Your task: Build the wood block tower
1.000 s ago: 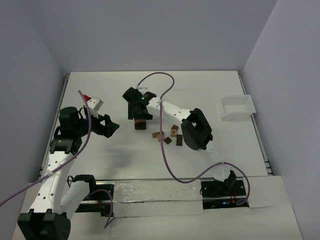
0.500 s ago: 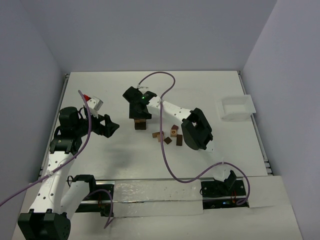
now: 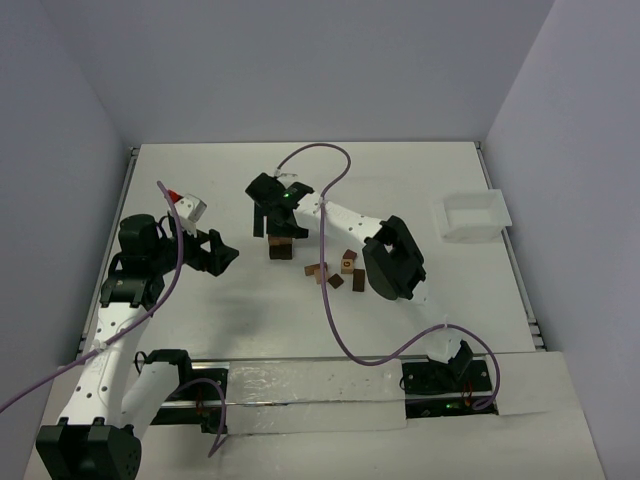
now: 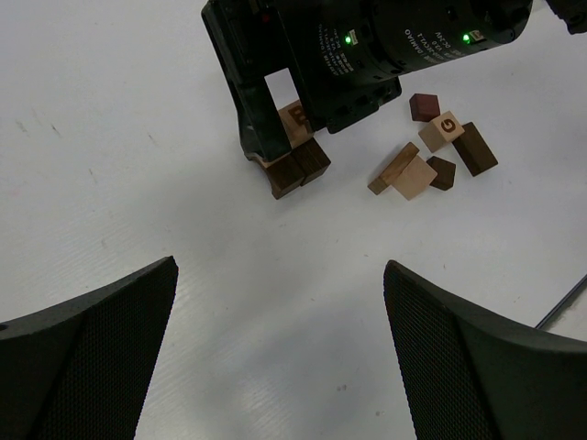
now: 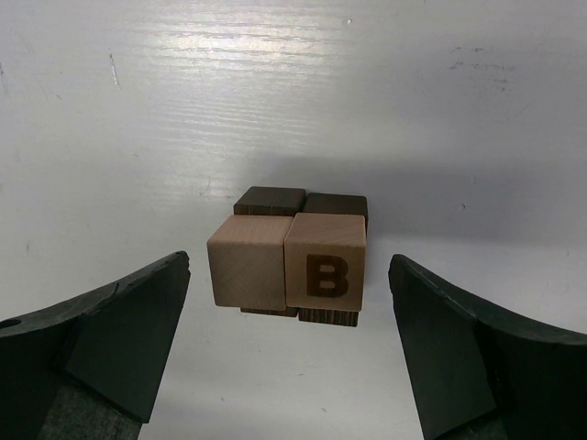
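The wood block tower [image 5: 286,261] has two dark brown blocks below and two light tan blocks on top, one marked "B". It stands mid-table [image 3: 281,248] and also shows in the left wrist view [image 4: 295,156]. My right gripper [image 5: 289,268] is open and hangs over the tower, one finger on each side, touching nothing; it also shows from above [image 3: 274,222]. My left gripper [image 4: 282,268] is open and empty, left of the tower over bare table [image 3: 222,252]. Several loose blocks [image 4: 429,151] lie right of the tower, one tan block marked "G" [image 4: 446,125].
A white rectangular tray [image 3: 472,216] stands at the far right of the table. The loose blocks [image 3: 340,270] lie beside the right arm's elbow [image 3: 393,260]. A purple cable [image 3: 322,160] loops over the table behind the right gripper.
My right gripper has opened slightly wider over the tower. The tower and the left arm have not moved.
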`<state>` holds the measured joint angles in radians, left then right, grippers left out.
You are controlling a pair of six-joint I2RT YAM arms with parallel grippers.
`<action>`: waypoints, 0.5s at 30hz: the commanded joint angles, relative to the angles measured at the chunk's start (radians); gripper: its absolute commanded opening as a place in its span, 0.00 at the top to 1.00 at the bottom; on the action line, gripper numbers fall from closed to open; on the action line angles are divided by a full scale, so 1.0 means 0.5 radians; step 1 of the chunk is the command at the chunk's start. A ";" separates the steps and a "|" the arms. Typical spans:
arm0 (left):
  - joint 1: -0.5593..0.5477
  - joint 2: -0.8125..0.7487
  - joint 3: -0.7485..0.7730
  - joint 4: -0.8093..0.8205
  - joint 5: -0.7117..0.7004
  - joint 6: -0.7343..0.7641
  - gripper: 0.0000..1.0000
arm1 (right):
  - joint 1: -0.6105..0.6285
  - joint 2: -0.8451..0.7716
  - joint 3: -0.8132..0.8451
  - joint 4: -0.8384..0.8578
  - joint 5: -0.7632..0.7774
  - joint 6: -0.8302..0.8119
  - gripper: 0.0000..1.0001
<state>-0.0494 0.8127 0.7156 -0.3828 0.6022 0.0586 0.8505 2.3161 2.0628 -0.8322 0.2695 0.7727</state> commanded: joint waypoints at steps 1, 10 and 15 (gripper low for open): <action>0.013 -0.012 0.010 0.099 0.001 -0.028 0.01 | -0.017 0.019 0.062 -0.032 0.063 0.032 0.04; 0.013 -0.009 0.014 0.107 -0.002 -0.034 0.01 | -0.011 -0.199 -0.076 0.039 -0.046 -0.076 0.00; 0.013 -0.023 0.020 0.115 -0.005 -0.040 0.01 | -0.008 -0.413 -0.286 0.073 -0.034 -0.110 0.00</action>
<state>-0.0494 0.8127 0.7147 -0.3800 0.6018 0.0552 0.8501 2.2581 1.9789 -0.8169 0.2419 0.7357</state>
